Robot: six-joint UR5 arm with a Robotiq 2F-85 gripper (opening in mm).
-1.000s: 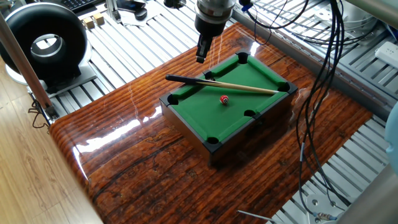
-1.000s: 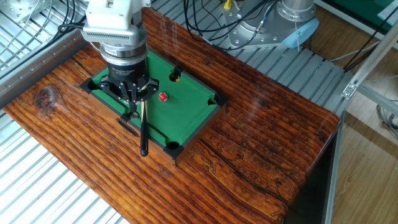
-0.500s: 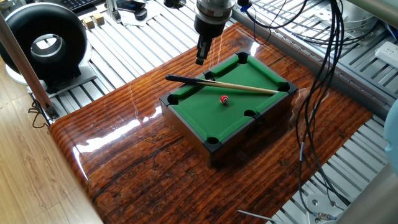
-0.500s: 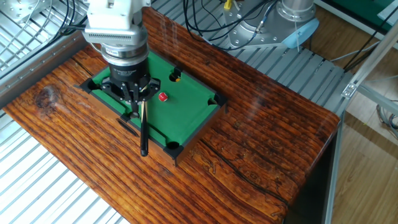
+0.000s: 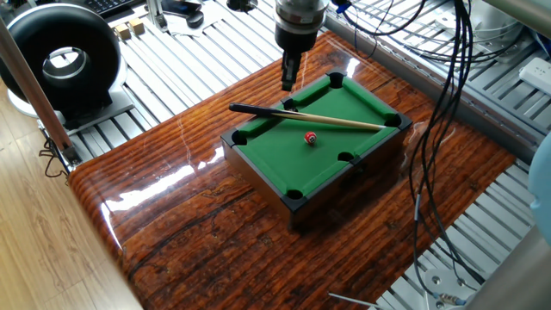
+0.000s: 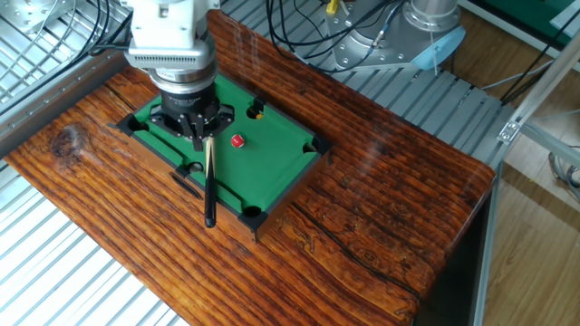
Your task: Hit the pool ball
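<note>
The pool ball (image 5: 310,138) is a tiny red ball resting on the green felt of a small pool table (image 5: 320,186); it also shows in the other fixed view (image 6: 237,140). A thin wooden cue stick (image 5: 327,120) with a black butt lies across the table's rails, its butt sticking out over one side (image 6: 209,204). My gripper (image 5: 288,83) hangs above the middle pocket on the table's far left side, over the cue's line, with its fingers together and nothing between them. In the other fixed view my gripper (image 6: 198,138) stands left of the ball, and hides part of the felt and the cue's thin end.
The pool table sits on a glossy wooden tabletop (image 5: 198,224). A black ring-shaped device (image 5: 60,60) stands at the far left. Black cables (image 5: 443,103) hang at the right. Metal slatted surfaces (image 6: 72,272) surround the wood.
My gripper has shifted a little sideways. The ball and the cue stick have not moved.
</note>
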